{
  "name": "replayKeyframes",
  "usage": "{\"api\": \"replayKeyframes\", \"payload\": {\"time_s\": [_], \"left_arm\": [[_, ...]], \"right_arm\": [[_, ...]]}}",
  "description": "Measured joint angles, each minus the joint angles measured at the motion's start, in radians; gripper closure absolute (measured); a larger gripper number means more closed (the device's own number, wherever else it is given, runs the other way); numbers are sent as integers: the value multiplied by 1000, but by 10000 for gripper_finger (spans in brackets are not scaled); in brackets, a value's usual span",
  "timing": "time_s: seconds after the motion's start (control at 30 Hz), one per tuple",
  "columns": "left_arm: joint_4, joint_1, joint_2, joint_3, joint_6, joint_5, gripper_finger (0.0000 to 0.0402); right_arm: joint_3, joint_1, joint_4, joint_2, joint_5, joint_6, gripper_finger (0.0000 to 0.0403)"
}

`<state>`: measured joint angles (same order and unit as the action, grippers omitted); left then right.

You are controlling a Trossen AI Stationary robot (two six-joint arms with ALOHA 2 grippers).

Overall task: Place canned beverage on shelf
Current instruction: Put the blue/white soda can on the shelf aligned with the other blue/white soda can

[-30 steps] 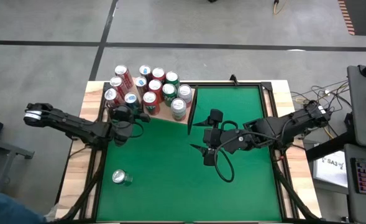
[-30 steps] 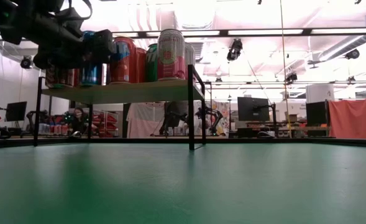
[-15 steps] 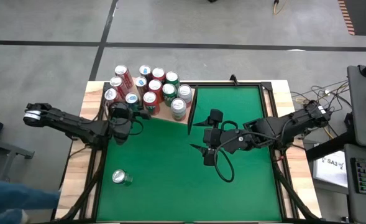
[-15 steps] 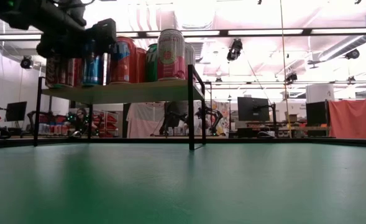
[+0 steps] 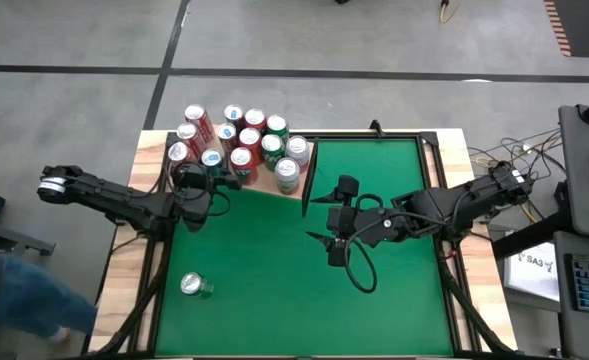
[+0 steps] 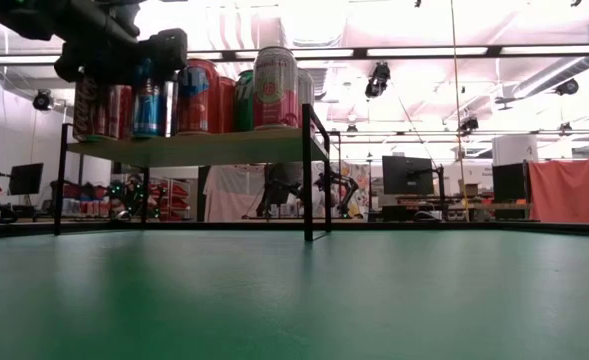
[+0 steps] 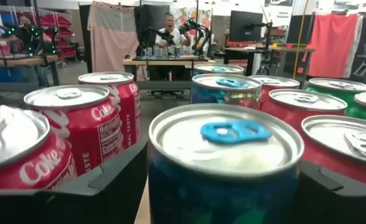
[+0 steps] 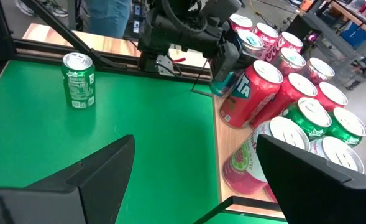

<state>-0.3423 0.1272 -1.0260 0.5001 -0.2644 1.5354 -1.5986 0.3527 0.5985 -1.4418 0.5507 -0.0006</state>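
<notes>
A blue can stands upright on its base on the pale wood shelf, at the near left of several red, green and pink cans. My left gripper reaches level over the shelf's near edge. It is open, with one finger close on either side of the blue can's upper part. Another green can stands on the green table near its front left. My right gripper hangs open above the middle of the table, holding nothing.
The shelf's thin dark end panel stands upright beside the cans, toward the table's middle. The shelf is raised on dark legs. A person's blue trouser leg shows beyond the table's near left corner. Bare green surface lies right of the shelf.
My left gripper has risen along the blue can, from around its middle to its upper part, with the gap between its fingers unchanged. The can has stayed standing on the shelf. The person's trouser leg has moved in at the near left.
</notes>
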Motion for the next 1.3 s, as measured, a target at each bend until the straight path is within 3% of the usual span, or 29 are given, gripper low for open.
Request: {"api": "replayKeyframes", "payload": {"time_s": [0.3, 0.7, 1.3], "left_arm": [[-3, -4, 0, 45, 98, 2, 127], [-2, -11, 1, 50, 109, 3, 127], [0, -10, 1, 143, 297, 3, 127]], "right_arm": [[0, 0, 2, 0, 0, 0, 75], [0, 0, 10, 0, 0, 3, 75], [0, 0, 28, 0, 0, 17, 75]]}}
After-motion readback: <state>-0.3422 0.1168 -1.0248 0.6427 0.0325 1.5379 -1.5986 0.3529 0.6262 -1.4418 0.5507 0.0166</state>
